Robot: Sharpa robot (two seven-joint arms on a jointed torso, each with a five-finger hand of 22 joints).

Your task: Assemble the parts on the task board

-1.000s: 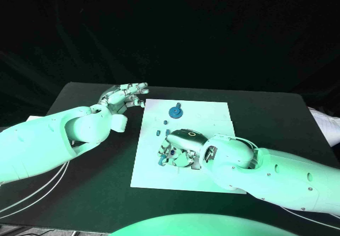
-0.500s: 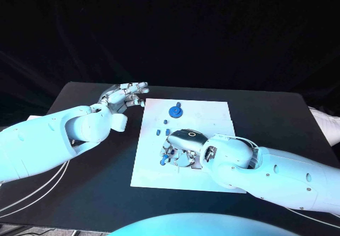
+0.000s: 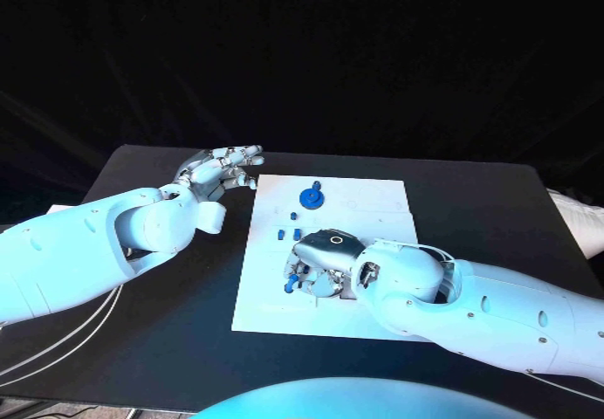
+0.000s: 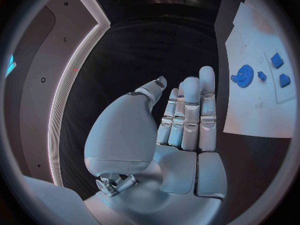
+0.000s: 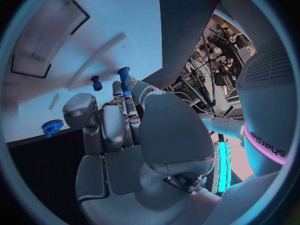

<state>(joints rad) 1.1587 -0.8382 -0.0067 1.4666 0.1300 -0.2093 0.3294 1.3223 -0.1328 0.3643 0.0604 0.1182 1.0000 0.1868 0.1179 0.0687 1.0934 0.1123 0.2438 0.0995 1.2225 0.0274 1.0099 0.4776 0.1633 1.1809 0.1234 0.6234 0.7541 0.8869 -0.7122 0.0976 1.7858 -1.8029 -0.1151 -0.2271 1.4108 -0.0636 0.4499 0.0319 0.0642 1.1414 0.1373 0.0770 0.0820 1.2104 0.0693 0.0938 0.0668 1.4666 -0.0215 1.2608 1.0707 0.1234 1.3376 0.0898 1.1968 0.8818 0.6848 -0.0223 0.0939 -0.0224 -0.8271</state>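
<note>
While right hand [image 3: 325, 258] pinches a blue peg [image 3: 292, 282] upright at 7 o'clock over task board [image 3: 378, 196], keep left hand [image 3: 224, 168], fingers spread, holding nothing, parked off the board's 10 o'clock corner.

Two bulky white arm shells with small dark screws, thin pale cables trailing at the lower left of the head view, silver segmented left hand [image 3: 222, 169], silver right hand [image 3: 321, 259] with a dark ring-marked back, smooth grey palm plates.
</note>
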